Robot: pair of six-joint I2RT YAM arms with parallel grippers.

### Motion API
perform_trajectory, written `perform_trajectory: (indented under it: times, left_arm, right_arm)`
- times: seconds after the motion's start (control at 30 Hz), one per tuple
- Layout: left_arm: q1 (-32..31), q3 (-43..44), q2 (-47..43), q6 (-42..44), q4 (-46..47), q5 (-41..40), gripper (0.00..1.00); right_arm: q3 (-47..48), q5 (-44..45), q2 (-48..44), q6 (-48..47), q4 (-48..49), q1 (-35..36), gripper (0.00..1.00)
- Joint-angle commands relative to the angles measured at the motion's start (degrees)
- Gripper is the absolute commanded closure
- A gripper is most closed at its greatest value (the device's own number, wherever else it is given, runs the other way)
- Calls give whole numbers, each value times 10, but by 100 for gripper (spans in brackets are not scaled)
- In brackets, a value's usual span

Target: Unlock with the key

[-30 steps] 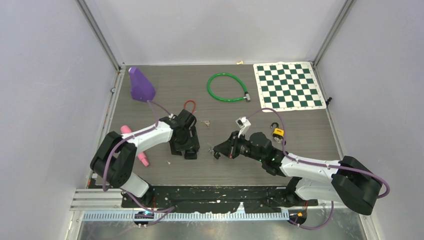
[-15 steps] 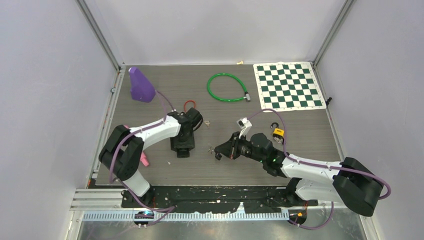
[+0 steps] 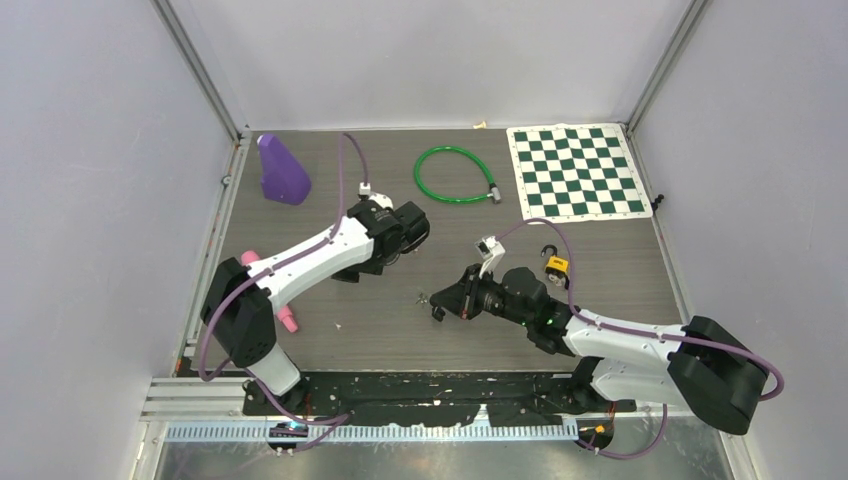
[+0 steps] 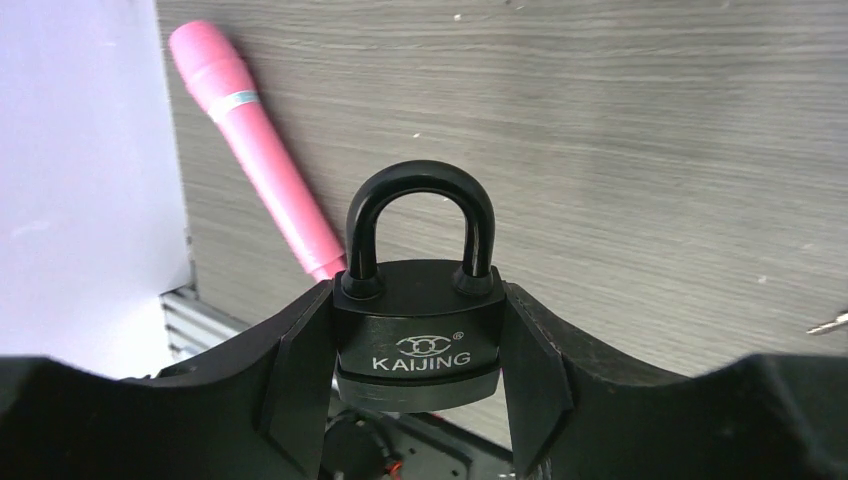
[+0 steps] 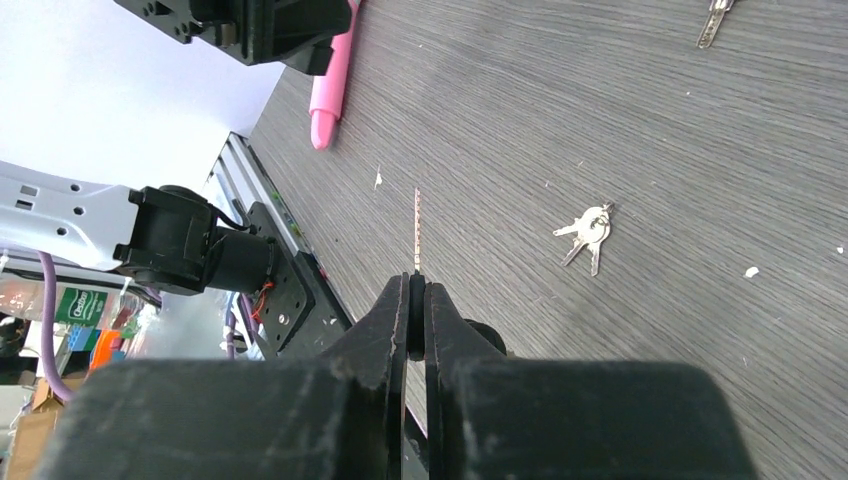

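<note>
**Padlock clamped on the left, key pinched on the right**

The left gripper point(image 4: 418, 292) is clamping a black padlock point(image 4: 418, 345) by its sides, one finger pressing on each flank of the body. The padlock is facing the left wrist camera with its shackle closed and pointing away from the wrist. Its face is showing a small double-ring emblem above the word KAIJING, with a registered mark beside it. In the top view this gripper point(image 3: 406, 226) is hanging about the middle of the tabletop point(image 3: 400, 345), a little toward the far edge, and is hiding the padlock there.

The right gripper point(image 5: 417, 290) is pressing its fingers together on a key point(image 5: 416, 232). The thin blade is sticking out past the tips, edge-on to the wrist camera, and any stamp on it is too small to read. In the top view this gripper point(image 3: 437, 300) is sitting just toward the near edge from the centre. It is pointing at the left edge, near the left gripper but apart from it.

A key bunch point(image 5: 588, 230) is lying flat on the tabletop beside the blade, and a loose key point(image 5: 716, 20) is lying farther off. A pink marker point(image 4: 262, 165) is lying along the left edge. A green cable lock point(image 3: 455, 175) is lying near the far edge, and a chessboard point(image 3: 577, 171) is filling the far right corner. A purple wedge point(image 3: 282, 172) is standing in the far left corner. A yellow lock point(image 3: 556, 266) is lying toward the right edge, its lettering unreadable.
</note>
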Motion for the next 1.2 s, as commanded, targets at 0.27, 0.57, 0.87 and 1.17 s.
perform_trajectory:
  times: [0.27,0.57,0.87,1.17]
  left_arm:
    - [6,74,-14,-1,-77,18,91]
    - [92,54,-60,-73,-34,270,99]
    - [130,-13,-165,-217,-11,354,100]
    - [163,-40,-222,-285,9,401,100]
  right_arm:
    - [21,-23,38,5,104,18,94]
    - [68,-21,123,12,191,65,94]
    - [91,-31,157,8,227,83,95]
    - [124,-54,166,-15,232,83,94]
